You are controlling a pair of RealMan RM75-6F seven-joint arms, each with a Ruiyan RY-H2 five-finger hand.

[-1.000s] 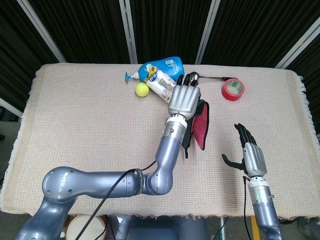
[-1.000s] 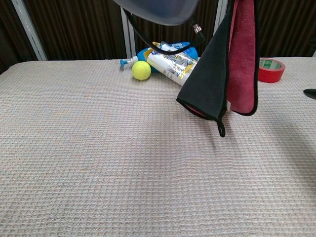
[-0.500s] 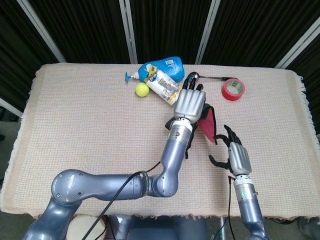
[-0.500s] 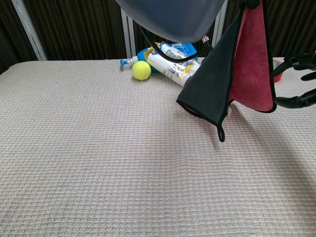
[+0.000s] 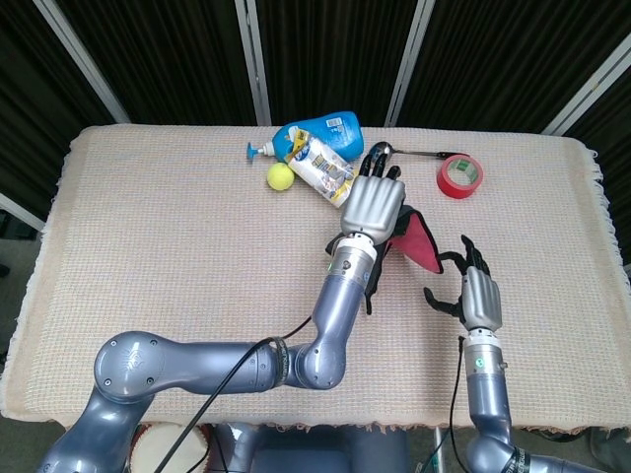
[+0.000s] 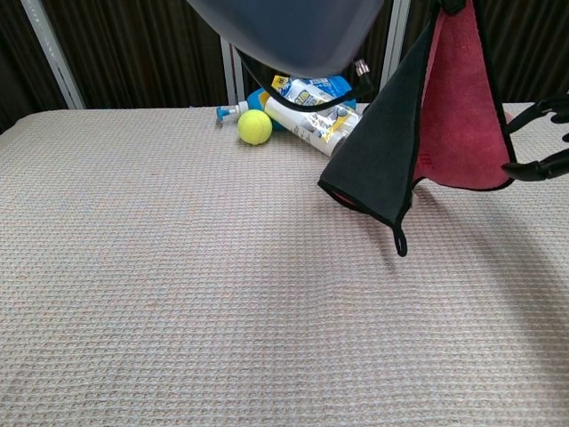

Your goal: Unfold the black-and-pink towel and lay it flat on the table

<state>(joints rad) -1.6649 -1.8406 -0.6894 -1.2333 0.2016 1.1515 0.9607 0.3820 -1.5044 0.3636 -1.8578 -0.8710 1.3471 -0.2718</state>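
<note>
My left hand [image 5: 373, 202] holds the black-and-pink towel [image 6: 453, 116] up above the table by its top edge. The towel hangs folded, its black layer [image 6: 382, 151] in front on the left and its pink layer [image 5: 419, 239] behind. A small black loop [image 6: 400, 240] dangles from the lowest corner. My right hand [image 5: 480, 296] is at the towel's right side. Its dark fingers [image 6: 540, 165] pinch the pink layer's lower right corner, which is drawn out sideways. In the chest view only these fingers show, at the right edge.
At the back of the table [image 5: 148, 227] lie a yellow tennis ball [image 5: 280, 176], a blue bottle [image 5: 320, 133], a white packet [image 5: 323, 168], a spoon [image 5: 414, 153] and a red tape roll [image 5: 459, 175]. My left forearm [image 5: 340, 296] crosses the table's middle.
My right hand came up from the front right to the towel and took the pink corner. It has since drawn that corner out to the right, spreading the pink layer.
</note>
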